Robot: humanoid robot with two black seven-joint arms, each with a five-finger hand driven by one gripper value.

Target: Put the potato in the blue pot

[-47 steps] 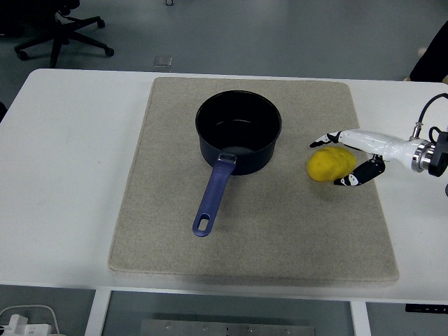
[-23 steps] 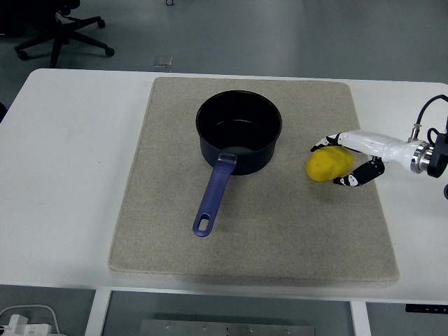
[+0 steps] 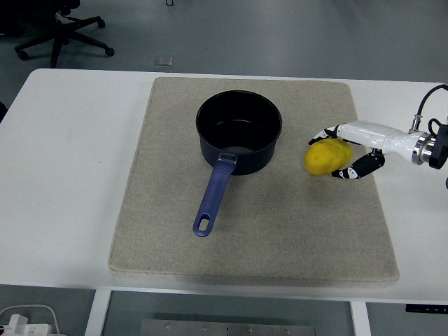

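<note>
i see the potato (image 3: 327,157): lumpy, matte yellow, blurred at the edges, sitting right of the pot (image 3: 239,131) and well apart from it, over the right part of the mat (image 3: 175,231). the right hand (image 3: 353,150), glossy white shell with black-and-white finger tips, has its fingers curled around the potato's right side, one above and one below, holding it. pot is dark blue, round, smooth, dark inside, with a lighter blue handle (image 3: 213,194) with a hang slot pointing toward the near-left. mat is a coarse beige rectangle with rounded corners on the smooth white table (image 3: 63,175). versus half a second ago the potato and hand sit slightly higher in view and the potato looks smeared; pot and mat unchanged. left hand not visible.
</note>
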